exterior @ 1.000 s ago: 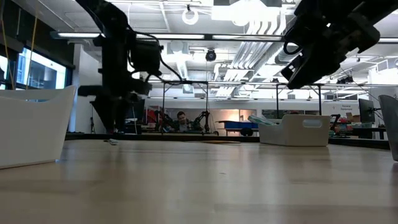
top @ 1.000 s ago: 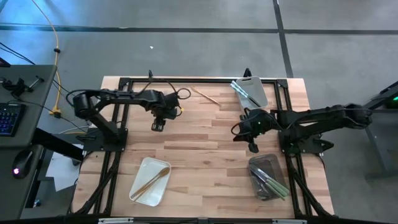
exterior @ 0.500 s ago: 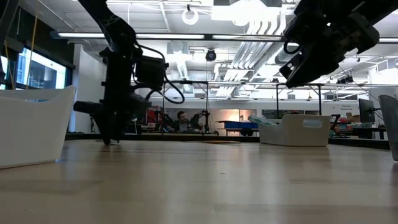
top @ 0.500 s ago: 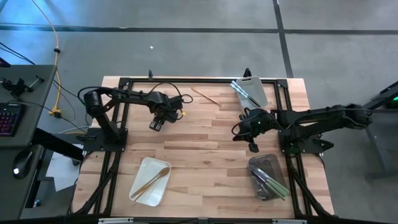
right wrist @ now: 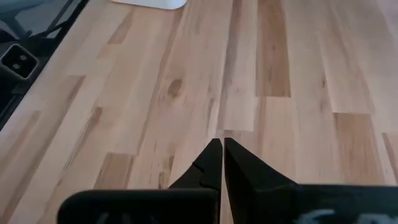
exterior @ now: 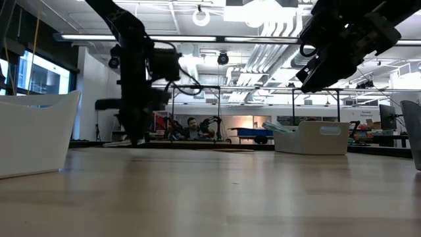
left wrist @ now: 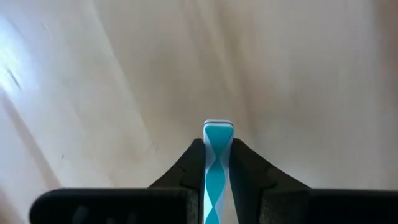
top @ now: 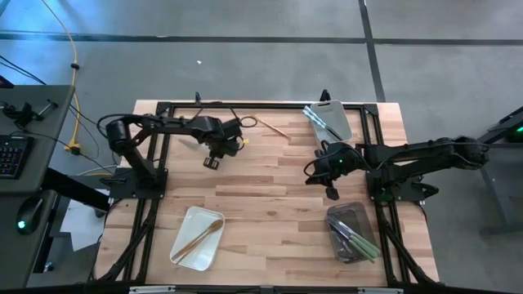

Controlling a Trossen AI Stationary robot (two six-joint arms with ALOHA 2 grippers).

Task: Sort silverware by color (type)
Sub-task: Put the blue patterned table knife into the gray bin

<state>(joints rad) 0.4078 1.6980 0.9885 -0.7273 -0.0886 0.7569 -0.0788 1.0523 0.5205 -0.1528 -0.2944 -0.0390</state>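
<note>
My left gripper (top: 212, 162) points down at the table's far left part and is shut on a light-blue-handled piece of silverware (left wrist: 217, 168). That piece shows only in the left wrist view, as a narrow strip between the fingers. In the low view the left gripper (exterior: 138, 139) reaches down to the tabletop. A gold piece (top: 270, 126) lies flat on the wood near the far edge. My right gripper (top: 331, 193) hangs shut and empty over the table's right middle, and its wrist view (right wrist: 222, 147) shows bare wood below it. My left gripper pinches the light-blue handle between its two fingers, close to one end (left wrist: 217, 129) that sticks out just past the fingertips. The fingers come from above, pointing down. I cannot tell whether the piece rests on the table or is lifted.
A grey tray (top: 339, 122) at the far right holds blue-handled pieces (top: 320, 122). A white tray (top: 183, 230) at the near left holds gold pieces (top: 203, 235). A dark tray (top: 351, 214) at the near right holds green-handled pieces (top: 359, 243). Bare wood lies between them.
My left gripper has gone a little toward the table's right edge and rolled about its own line, staying low over the wood. My right arm has kept still.
</note>
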